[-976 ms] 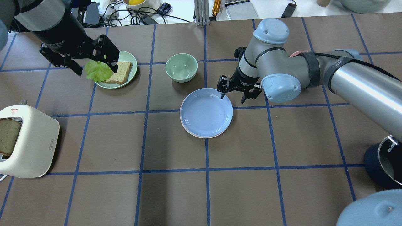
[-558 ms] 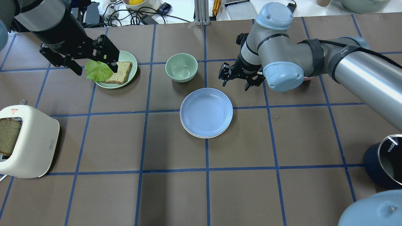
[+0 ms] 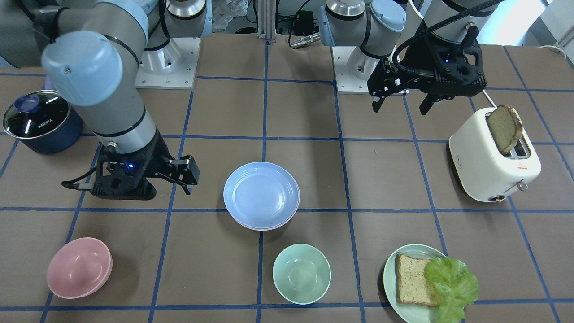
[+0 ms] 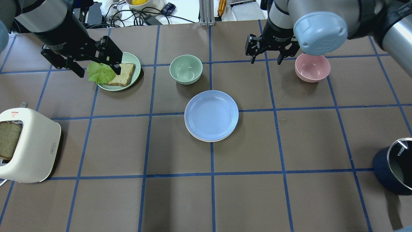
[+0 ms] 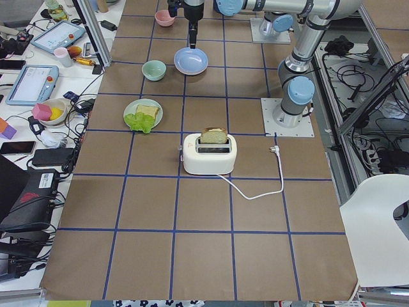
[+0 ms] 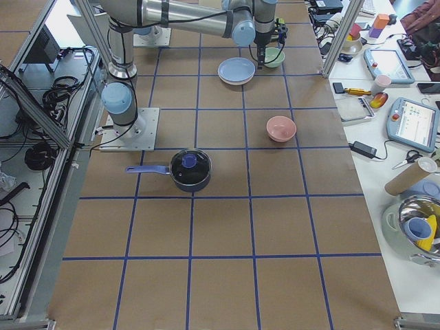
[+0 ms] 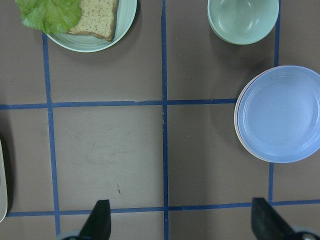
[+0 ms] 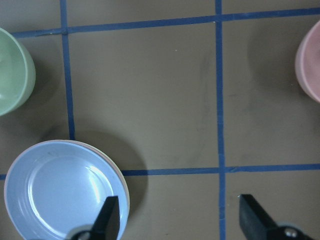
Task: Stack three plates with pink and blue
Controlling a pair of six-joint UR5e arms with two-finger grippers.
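Note:
A light blue plate (image 4: 211, 115) lies on top of a stack at the table's middle. A pale pink rim (image 3: 269, 227) shows under it. I cannot make out a cream-white plate on its own. The stack also shows in the left wrist view (image 7: 280, 114) and the right wrist view (image 8: 62, 192). My right gripper (image 4: 266, 60) is open and empty. It hangs high above the table, beyond the stack, next to a pink bowl. My left gripper (image 4: 98, 71) is open and empty high above bare table, between the toaster and the stack.
A mint bowl (image 4: 186, 69) stands just beyond the stack. A pink bowl (image 4: 312, 67) is at the far right. A mint plate with bread and lettuce (image 4: 128, 59) is at the far left. A toaster (image 4: 29, 145) stands at the left edge and a dark pot (image 4: 394, 169) at the right edge.
My right gripper has moved from the blue plate's far rim, up and away to beside the pink bowl, still open. The plate stack and the left arm have not moved.

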